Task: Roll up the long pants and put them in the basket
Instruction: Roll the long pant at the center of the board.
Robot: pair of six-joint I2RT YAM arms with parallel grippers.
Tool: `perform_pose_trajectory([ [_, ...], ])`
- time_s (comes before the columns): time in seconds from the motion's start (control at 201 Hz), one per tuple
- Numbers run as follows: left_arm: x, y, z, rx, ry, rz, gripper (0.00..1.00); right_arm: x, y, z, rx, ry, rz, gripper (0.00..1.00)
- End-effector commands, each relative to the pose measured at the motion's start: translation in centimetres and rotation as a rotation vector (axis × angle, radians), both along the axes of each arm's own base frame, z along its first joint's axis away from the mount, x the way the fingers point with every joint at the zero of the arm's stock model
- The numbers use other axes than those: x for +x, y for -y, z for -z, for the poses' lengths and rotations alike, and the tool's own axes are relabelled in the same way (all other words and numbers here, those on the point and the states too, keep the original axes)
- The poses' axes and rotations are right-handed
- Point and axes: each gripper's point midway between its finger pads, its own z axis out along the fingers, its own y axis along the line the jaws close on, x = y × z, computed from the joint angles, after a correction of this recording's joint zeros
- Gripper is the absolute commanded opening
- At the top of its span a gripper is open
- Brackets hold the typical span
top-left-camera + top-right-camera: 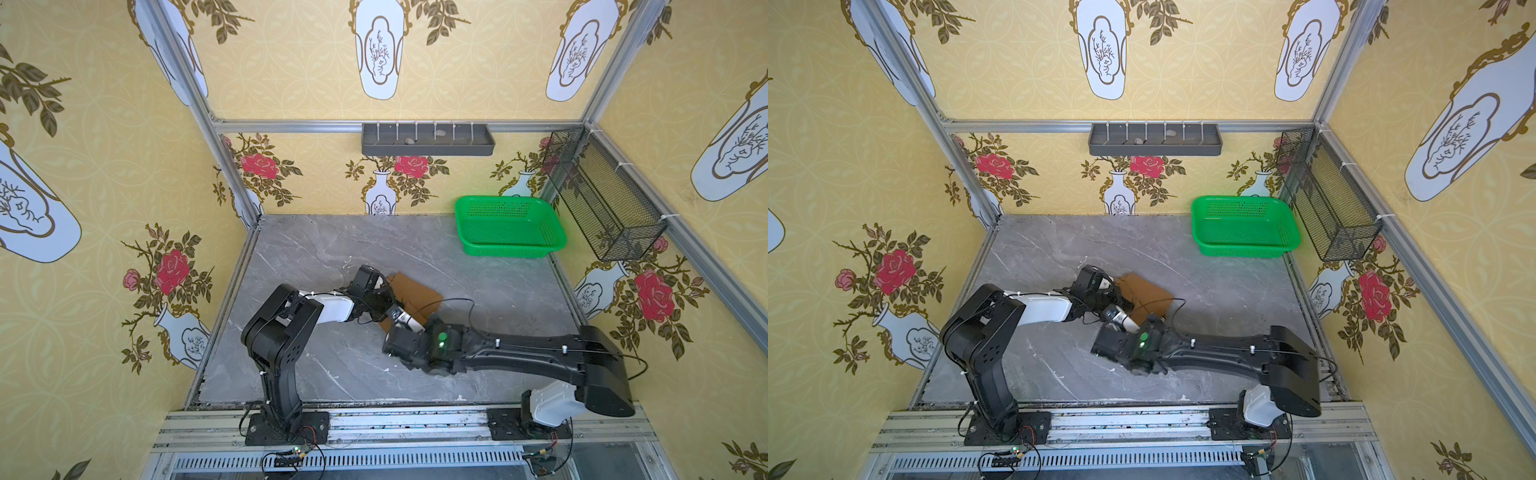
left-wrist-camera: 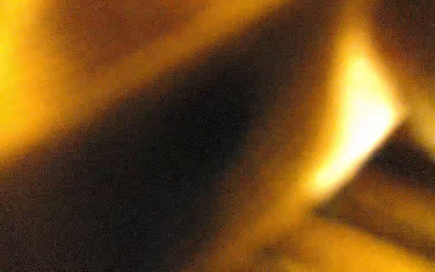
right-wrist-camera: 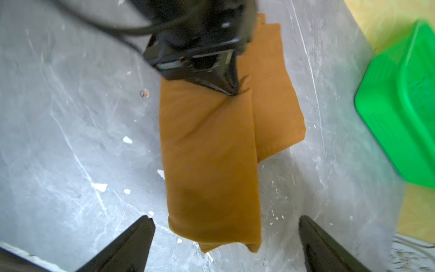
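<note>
The long pants (image 1: 417,291) lie on the grey marble table (image 1: 316,249) as a compact ochre-brown folded bundle, seen lengthwise in the right wrist view (image 3: 209,153). My left gripper (image 3: 233,93) is shut, its pointed tip sunk into a crease near the bundle's far end, with folds running out from it. Blurred orange cloth (image 2: 70,58) fills the left wrist view and hides the jaws there. My right gripper (image 3: 226,217) is open, one finger on each side of the bundle's near end and not touching it. In both top views the arms cover most of the pants (image 1: 1144,291).
A green plastic basket (image 1: 511,249) stands at the back right of the table, also in the right wrist view (image 3: 400,106). A grey rack (image 1: 428,141) hangs on the back wall and a black wire basket (image 1: 602,195) on the right wall. Small white chips dot the table.
</note>
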Motion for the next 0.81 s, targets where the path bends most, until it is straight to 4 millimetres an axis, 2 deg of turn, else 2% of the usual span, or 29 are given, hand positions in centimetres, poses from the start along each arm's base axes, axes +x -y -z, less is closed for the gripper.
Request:
perform_pose_trajectory([
  [0.0, -8.2, -8.5, 8.0, 0.436, -0.364, -0.066, 0.03, 0.6, -0.6, 0.3, -0.103, 0.172, 0.012, 0.97],
  [0.065, -8.2, -8.9, 7.5, 0.449, -0.351, -0.074, 0.03, 0.0, -1.8, 2.2, -0.074, 0.1, 0.031, 0.97],
  [0.12, -8.2, -9.2, 7.1, 0.463, -0.344, -0.077, 0.03, -1.6, -3.7, 4.0, -0.035, -0.025, -0.045, 0.97],
  [0.159, -8.1, -9.4, 6.8, 0.473, -0.334, -0.076, 0.03, -2.4, -4.6, 4.4, -0.008, -0.051, -0.103, 1.0],
  [0.229, -8.2, -9.7, 6.6, 0.489, -0.335, -0.078, 0.03, -3.2, -5.7, 5.0, 0.007, -0.057, -0.172, 0.93],
  [0.329, -8.2, -9.6, 6.4, 0.482, -0.334, -0.076, 0.03, -2.0, -4.8, 6.6, -0.107, -0.011, -0.158, 0.94],
  [0.433, -8.1, -9.3, 6.4, 0.466, -0.334, -0.075, 0.03, -0.7, -3.3, 9.8, -0.208, 0.011, -0.177, 0.96],
  [0.528, -8.2, -9.3, 6.3, 0.464, -0.334, -0.071, 0.03, 1.5, -1.7, 11.8, -0.276, 0.035, -0.153, 0.97],
  [0.677, -8.5, -9.4, 6.5, 0.462, -0.338, -0.068, 0.03, 4.2, -1.1, 11.9, -0.293, 0.09, -0.138, 0.97],
  [0.717, -8.6, -9.4, 6.6, 0.46, -0.34, -0.067, 0.03, 4.5, -1.0, 12.2, -0.29, 0.07, -0.139, 0.89],
  [0.802, -8.7, -9.3, 6.6, 0.457, -0.345, -0.066, 0.03, 4.0, -0.7, 13.8, -0.281, -0.041, -0.157, 0.54],
])
